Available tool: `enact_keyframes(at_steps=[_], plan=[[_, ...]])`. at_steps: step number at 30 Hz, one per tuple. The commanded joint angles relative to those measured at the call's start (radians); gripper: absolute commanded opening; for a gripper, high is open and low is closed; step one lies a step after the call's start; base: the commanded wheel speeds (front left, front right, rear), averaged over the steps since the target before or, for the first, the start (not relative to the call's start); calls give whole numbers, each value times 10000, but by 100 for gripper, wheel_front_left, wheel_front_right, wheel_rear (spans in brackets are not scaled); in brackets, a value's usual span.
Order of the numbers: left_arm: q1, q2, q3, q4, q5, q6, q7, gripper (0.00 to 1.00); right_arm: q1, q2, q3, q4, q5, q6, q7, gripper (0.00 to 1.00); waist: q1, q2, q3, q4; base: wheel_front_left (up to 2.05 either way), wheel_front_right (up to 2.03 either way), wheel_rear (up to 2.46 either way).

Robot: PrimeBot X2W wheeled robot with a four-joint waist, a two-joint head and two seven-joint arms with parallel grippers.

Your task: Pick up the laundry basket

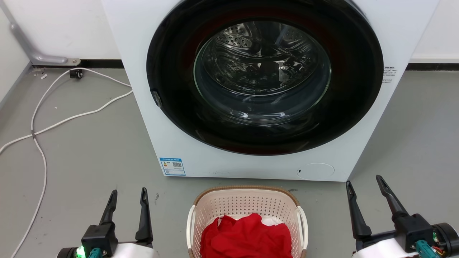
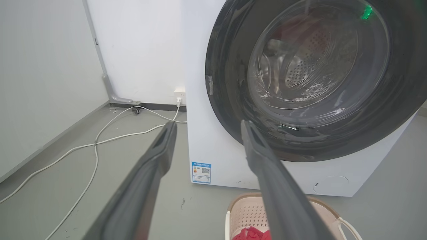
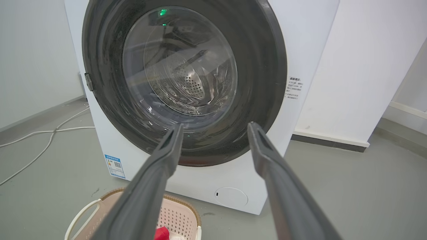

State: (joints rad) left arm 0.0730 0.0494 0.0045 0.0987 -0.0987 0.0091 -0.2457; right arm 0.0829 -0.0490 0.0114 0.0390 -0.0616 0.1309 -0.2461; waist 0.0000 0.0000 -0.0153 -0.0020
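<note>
The laundry basket [image 1: 247, 204] sits on the floor at the bottom middle of the head view, just in front of the washing machine. It is cream-pink perforated plastic with a brown woven-look rim and white side handles, and red cloth [image 1: 247, 236] lies inside. My left gripper [image 1: 128, 195] stands open to the basket's left, apart from it. Open too, my right gripper [image 1: 364, 182] is off to the basket's right. The left wrist view catches the laundry basket [image 2: 247, 211] at its bottom edge, below the left gripper [image 2: 206, 125]. The right wrist view has the laundry basket [image 3: 176, 216] under the right gripper [image 3: 215, 126].
A white front-loading washing machine [image 1: 172, 143] with a shut round dark door [image 1: 265, 75] fills the space behind the basket. White cables [image 1: 39, 143] trail over the grey floor on the left. White walls stand behind and at the left.
</note>
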Motion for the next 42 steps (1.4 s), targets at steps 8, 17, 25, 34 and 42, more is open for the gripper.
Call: enact_keyframes(at_steps=[8,17,25,34,42], plan=[[122,15,-68,15,624,112,-182,100,168,-21,28,25,-675,-3,-179,100,0,0,7,-22,0,0,0],[141,14,-90,99,681,168,-201,100,193,-20,22,131,-694,-3,-195,100,0,0,-4,9,0,0,0],[184,14,-89,152,666,167,-201,100,209,-20,65,173,-662,-3,-195,100,0,0,-40,40,0,0,0],[87,13,-75,365,561,173,-199,100,39,-20,38,184,-560,-3,-195,100,0,0,10,69,0,0,0],[-685,13,-66,1486,331,-259,-199,100,-436,-18,130,627,-636,-3,-194,100,0,0,299,56,0,0,0]])
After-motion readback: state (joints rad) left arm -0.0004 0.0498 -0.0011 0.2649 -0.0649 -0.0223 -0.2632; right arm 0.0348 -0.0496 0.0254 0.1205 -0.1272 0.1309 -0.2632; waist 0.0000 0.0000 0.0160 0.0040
